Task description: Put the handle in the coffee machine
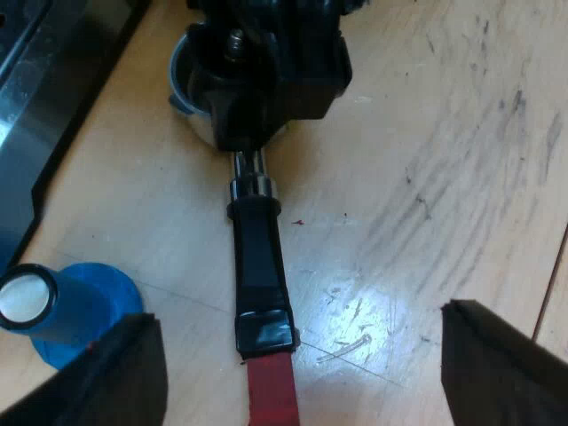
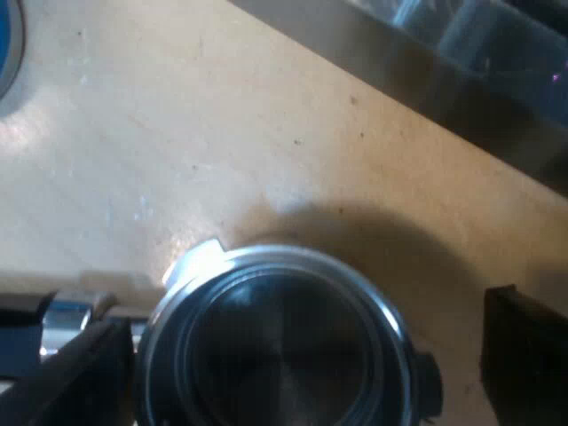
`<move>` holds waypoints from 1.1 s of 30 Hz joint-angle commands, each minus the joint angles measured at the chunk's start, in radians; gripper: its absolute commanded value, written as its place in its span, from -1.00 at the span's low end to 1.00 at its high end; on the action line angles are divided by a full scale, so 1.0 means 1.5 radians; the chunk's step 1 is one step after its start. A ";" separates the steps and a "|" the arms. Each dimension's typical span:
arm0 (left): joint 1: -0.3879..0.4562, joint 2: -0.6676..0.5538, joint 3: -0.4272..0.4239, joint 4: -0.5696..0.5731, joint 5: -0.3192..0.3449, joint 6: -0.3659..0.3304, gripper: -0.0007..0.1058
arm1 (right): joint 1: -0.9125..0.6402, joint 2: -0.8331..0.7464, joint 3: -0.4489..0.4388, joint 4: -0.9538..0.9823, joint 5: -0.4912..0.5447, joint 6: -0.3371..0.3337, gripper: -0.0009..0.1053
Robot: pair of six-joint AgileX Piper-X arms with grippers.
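The metal holder (image 1: 259,257) lies flat on the wooden table, its dark handle ending in red (image 1: 271,390). My left gripper (image 1: 297,321) is open, its fingers wide apart on either side of the red end and not touching it. My right gripper (image 1: 266,80) sits over the holder's basket end. From above, the round basket (image 2: 266,262) lies between the fingers of the right gripper (image 2: 297,324), which stands open, with a gap between the basket and one finger (image 2: 524,355).
A blue tamper (image 1: 75,311) with a white top stands on the table beside one left finger; its blue edge (image 2: 7,44) shows again. The espresso machine's dark metal base (image 1: 44,106) (image 2: 444,80) runs along the table near the basket.
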 commanded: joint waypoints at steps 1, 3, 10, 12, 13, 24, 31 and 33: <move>0.000 -0.002 -0.005 0.001 -0.006 -0.001 0.27 | -0.003 0.008 -0.006 -0.005 -0.011 -0.013 0.50; 0.000 -0.002 -0.005 0.001 -0.006 -0.001 0.27 | -0.003 0.015 -0.006 -0.005 -0.033 -0.013 0.50; 0.000 -0.002 -0.005 0.001 -0.006 -0.001 0.27 | -0.003 0.025 -0.006 -0.005 -0.036 -0.011 0.50; 0.000 -0.002 -0.005 0.001 -0.006 -0.001 0.27 | -0.003 0.025 -0.006 -0.003 -0.036 -0.011 0.50; 0.000 -0.002 -0.005 0.001 -0.006 -0.001 0.27 | -0.003 0.025 -0.006 -0.003 -0.036 -0.011 0.50; 0.000 -0.002 -0.005 0.001 -0.006 -0.001 0.27 | -0.003 0.025 -0.006 -0.014 -0.036 -0.011 -0.98; 0.000 -0.002 -0.005 -0.003 -0.006 -0.001 0.27 | 0.000 0.017 -0.006 0.008 -0.036 0.026 -0.98; 0.000 -0.002 -0.005 -0.002 -0.006 -0.001 0.27 | 0.000 0.009 -0.006 0.030 -0.036 0.061 -0.98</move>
